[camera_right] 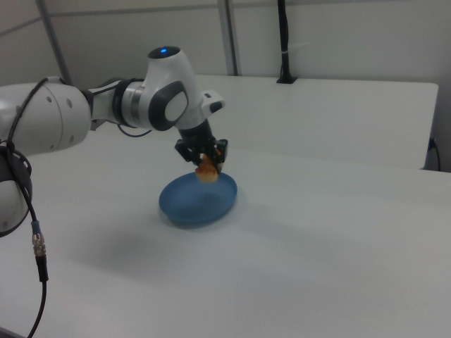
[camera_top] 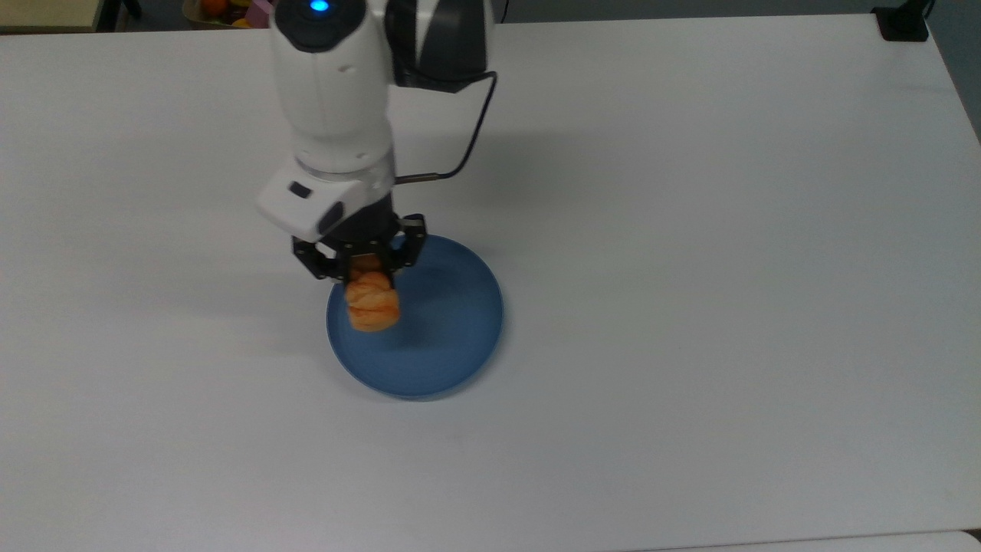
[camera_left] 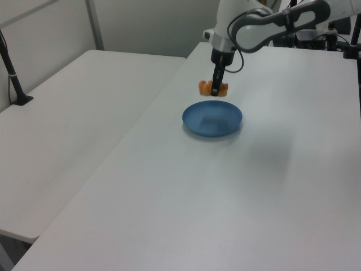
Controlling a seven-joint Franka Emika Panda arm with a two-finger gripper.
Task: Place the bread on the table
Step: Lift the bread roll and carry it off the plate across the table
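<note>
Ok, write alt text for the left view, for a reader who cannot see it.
A white robot arm's gripper holds a small orange bread roll in the air, above the far rim of a round blue plate. The plate sits on a large white table.

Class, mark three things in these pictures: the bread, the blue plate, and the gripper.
bread (camera_top: 372,305), top view, middle of its ridged crust
blue plate (camera_left: 212,119), left view, bare inside of the dish
gripper (camera_top: 366,270), top view, midway between its fingertips
</note>
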